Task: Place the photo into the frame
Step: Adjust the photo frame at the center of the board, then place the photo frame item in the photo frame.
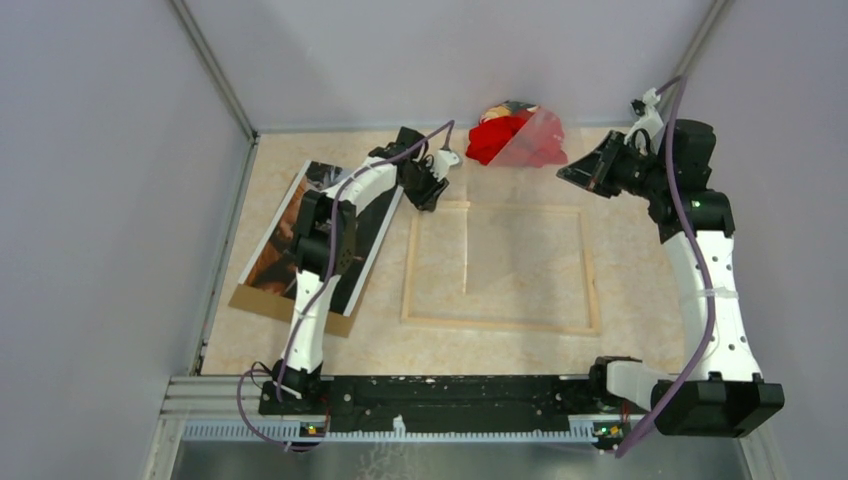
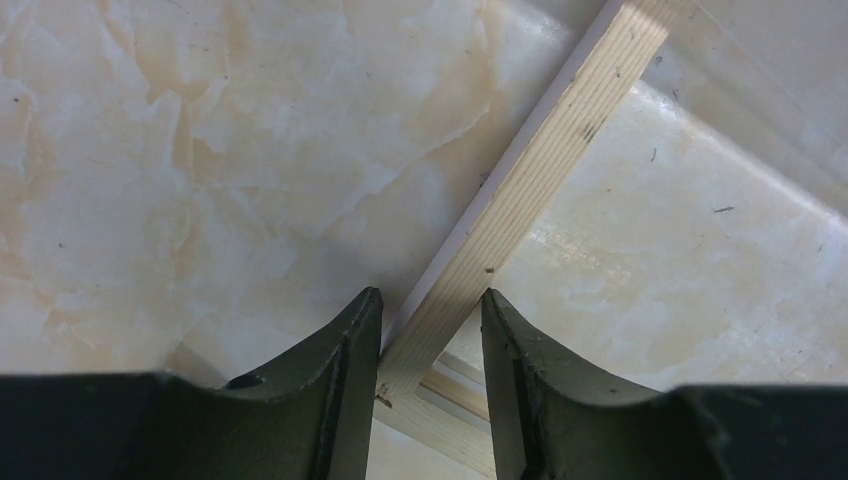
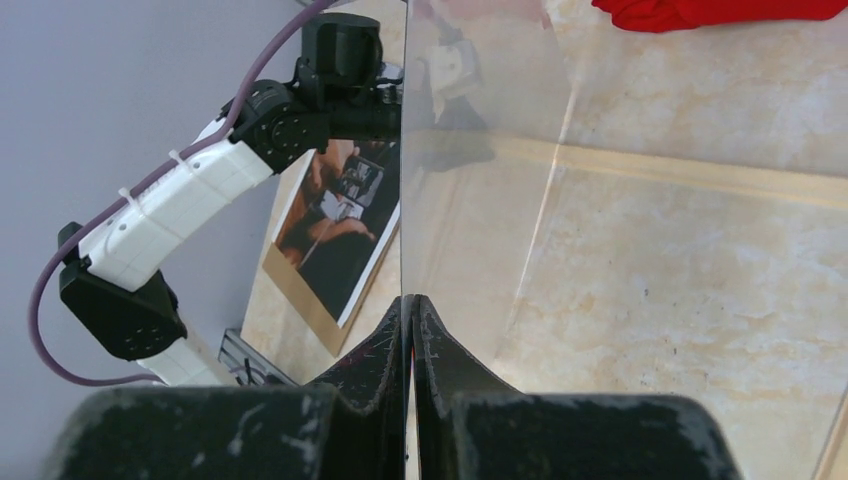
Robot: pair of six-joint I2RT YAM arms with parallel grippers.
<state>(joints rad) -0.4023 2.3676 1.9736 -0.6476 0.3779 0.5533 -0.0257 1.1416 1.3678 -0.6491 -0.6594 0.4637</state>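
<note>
- While the frame (image 1: 500,322) lies flat in the middle of the tabletop (image 1: 640,290) with its pale wood back upward, the left gripper (image 2: 432,300) sits at the frame's far-left corner. Its two fingers are on either side of a rail just by the corner joint.
- The photo (image 1: 275,255) lies picture side up near the left edge of the tabletop, its far-right corner close to the frame. It rests on a brown backing board (image 1: 275,305) whose near end sticks out from under it. The left arm (image 1: 320,235) crosses above the print and hides part of it.
- The right gripper (image 3: 410,305) is raised near the far-right corner of the tabletop. Its fingers are pressed tight on the edge of a clear pane (image 3: 620,250).
- The pane reaches from that gripper out over the frame's opening. Whether its other end touches anything cannot be told.
- A red cloth (image 1: 498,135) lies at the middle of the far edge, with the clear pane seen in front of its right part.
</note>
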